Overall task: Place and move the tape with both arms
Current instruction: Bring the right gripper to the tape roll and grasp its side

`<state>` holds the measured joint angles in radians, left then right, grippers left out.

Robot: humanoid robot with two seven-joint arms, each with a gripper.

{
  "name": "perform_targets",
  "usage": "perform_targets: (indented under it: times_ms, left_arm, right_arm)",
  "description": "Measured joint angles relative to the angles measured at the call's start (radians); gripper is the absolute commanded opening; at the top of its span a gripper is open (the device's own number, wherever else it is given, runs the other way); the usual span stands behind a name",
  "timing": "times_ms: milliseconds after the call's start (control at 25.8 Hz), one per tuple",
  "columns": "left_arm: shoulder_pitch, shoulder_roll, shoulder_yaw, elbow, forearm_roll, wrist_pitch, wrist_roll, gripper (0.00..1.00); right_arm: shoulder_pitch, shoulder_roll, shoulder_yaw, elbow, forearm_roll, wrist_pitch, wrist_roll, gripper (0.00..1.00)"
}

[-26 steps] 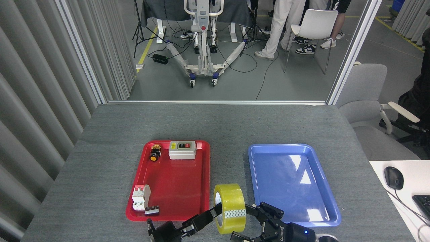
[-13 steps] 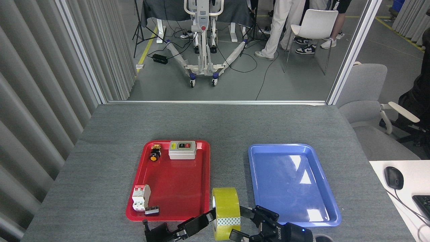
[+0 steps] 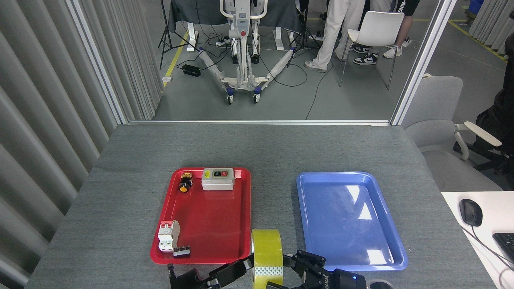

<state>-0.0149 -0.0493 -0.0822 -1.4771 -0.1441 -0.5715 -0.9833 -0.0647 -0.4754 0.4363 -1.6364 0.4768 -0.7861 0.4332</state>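
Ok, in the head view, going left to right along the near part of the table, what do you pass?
Red tray → left gripper → tape → right gripper → blue tray → mouse.

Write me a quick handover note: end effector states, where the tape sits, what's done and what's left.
Left end effector: at the tape's left side, apparently gripping the roll.
Right end effector: fingers spread beside the tape's right side, not visibly closed on it.
Tape: held upright in the air by the near table edge, between the red tray and blue tray.
Done: tape is out of the red tray.
Left: probably hand it to the right arm and set it down; the blue tray holds nothing yet.
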Motion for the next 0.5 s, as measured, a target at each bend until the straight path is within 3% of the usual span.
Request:
perform_targets:
  times_ms: [116, 310, 503]
  left_arm:
    - [-0.002, 0.0, 0.001, 0.004, 0.0, -0.008, -0.001, 0.08]
    - [-0.006, 0.0, 0.001, 0.008, 0.0, -0.011, 0.002, 0.08]
    - [-0.012, 0.0, 0.002, 0.022, 0.0, -0.011, 0.003, 0.08]
  right_arm:
    - [0.0, 0.008, 0.01, -0.009, 0.025, 0.004, 0.004, 0.91]
    - [0.004, 0.025, 0.017, -0.032, 0.052, 0.004, 0.01, 0.75]
    - [0.002, 0.027, 0.018, -0.041, 0.056, 0.001, 0.013, 0.42]
